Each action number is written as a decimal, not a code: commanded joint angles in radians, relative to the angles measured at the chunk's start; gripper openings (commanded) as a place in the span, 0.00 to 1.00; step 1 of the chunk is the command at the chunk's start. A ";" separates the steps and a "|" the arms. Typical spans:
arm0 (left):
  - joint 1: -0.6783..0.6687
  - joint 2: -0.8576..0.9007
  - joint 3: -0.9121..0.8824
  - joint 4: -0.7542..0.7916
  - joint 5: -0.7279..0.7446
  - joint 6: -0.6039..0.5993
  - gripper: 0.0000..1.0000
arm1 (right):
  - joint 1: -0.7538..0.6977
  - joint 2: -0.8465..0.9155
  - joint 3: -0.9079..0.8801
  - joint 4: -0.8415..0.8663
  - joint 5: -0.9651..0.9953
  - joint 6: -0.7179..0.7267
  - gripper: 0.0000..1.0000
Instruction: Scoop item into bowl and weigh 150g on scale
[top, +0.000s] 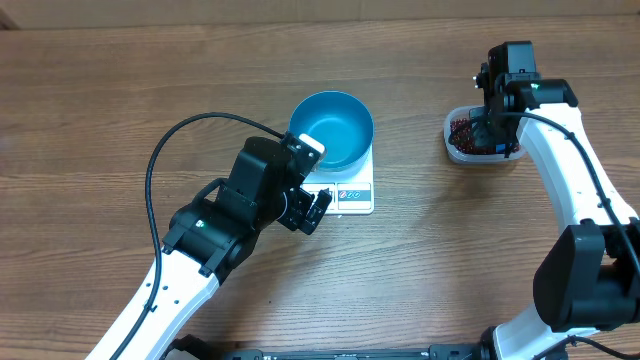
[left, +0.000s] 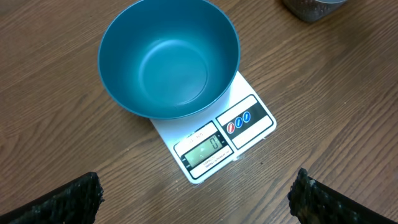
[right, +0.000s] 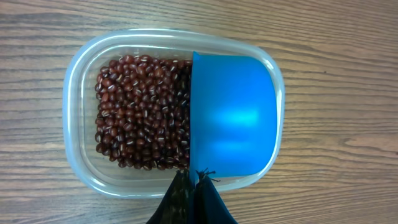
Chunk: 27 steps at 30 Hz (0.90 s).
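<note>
The blue bowl (top: 331, 128) (left: 169, 59) stands empty on the white scale (top: 352, 195) (left: 224, 140), whose display faces my left gripper. That left gripper (top: 318, 208) (left: 199, 193) hovers just in front of the scale, open wide with nothing between its fingers (left: 74, 199). The item, a heap of dark red beans (right: 140, 112), fills the left part of a clear tub (right: 81, 74) (top: 452, 128). My right gripper (right: 196, 177) (top: 488, 135) is shut on the thin handle of a small blue scoop (right: 235, 115), which lies in the tub's right part, rounded back upward, covering beans beneath it.
Bare wooden tabletop (top: 100, 100) surrounds everything. The tub sits at the back right, well apart from the scale in the middle. The left arm's black cable (top: 160, 160) loops over the table to the left of the bowl.
</note>
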 joint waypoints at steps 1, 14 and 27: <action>0.002 -0.015 0.002 0.003 0.000 0.009 1.00 | 0.008 0.005 -0.017 -0.008 -0.024 -0.004 0.04; 0.002 -0.015 0.002 0.003 0.000 0.009 0.99 | 0.018 0.006 -0.080 0.000 -0.027 -0.008 0.04; 0.002 -0.015 0.002 0.003 0.000 0.009 0.99 | 0.018 0.006 -0.080 0.030 -0.181 -0.007 0.04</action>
